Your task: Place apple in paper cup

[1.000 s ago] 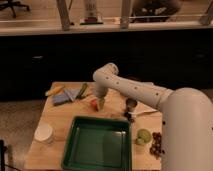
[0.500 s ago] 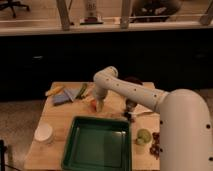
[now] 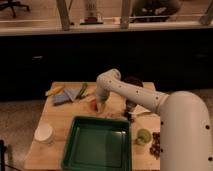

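Bare table [image 3: 62,119] lies between the gripper [image 3: 100,106] by the apple [image 3: 93,104] and the paper cup [image 3: 44,133], green tray [image 3: 97,145] alongside.

The gripper [image 3: 100,104], low over the table [image 3: 58,118], half hides the apple [image 3: 93,104].

Claw [image 3: 100,103] just beside apple [image 3: 93,104], paper cup [image 3: 44,133] well apart.

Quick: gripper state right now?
Gripper: cannot be told; it is down right beside the small round red-orange apple, apart from the short white paper cup.
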{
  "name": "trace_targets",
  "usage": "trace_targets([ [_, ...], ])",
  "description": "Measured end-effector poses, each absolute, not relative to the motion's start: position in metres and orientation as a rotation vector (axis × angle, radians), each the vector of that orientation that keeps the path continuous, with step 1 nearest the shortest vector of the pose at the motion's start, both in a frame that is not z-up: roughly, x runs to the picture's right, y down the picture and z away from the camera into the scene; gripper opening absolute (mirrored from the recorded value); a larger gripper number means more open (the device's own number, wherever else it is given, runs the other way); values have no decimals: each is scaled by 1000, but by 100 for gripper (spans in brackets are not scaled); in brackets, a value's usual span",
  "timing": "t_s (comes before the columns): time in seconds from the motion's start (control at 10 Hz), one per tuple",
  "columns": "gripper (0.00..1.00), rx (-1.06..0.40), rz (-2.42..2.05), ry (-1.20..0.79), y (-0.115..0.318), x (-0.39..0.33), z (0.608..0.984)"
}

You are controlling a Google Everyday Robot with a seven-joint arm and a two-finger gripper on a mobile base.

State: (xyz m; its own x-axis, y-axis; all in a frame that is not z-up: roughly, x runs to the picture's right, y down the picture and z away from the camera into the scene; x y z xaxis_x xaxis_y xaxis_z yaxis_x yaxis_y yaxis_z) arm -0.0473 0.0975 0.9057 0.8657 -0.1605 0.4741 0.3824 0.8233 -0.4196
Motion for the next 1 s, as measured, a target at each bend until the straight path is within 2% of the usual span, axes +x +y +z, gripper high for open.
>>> trace_targets([
  [0.1, 74, -531, -298, -440, 98, -46, 908],
  [0.2, 62, -532, -298, -441, 98, -46, 911],
  [0.7, 14, -532, -307, -446, 98, -52, 916],
  [0.9, 0, -520, -309, -445, 92, -52, 910],
  [1.0, 0, -513, -311, -445, 90, -52, 907],
])
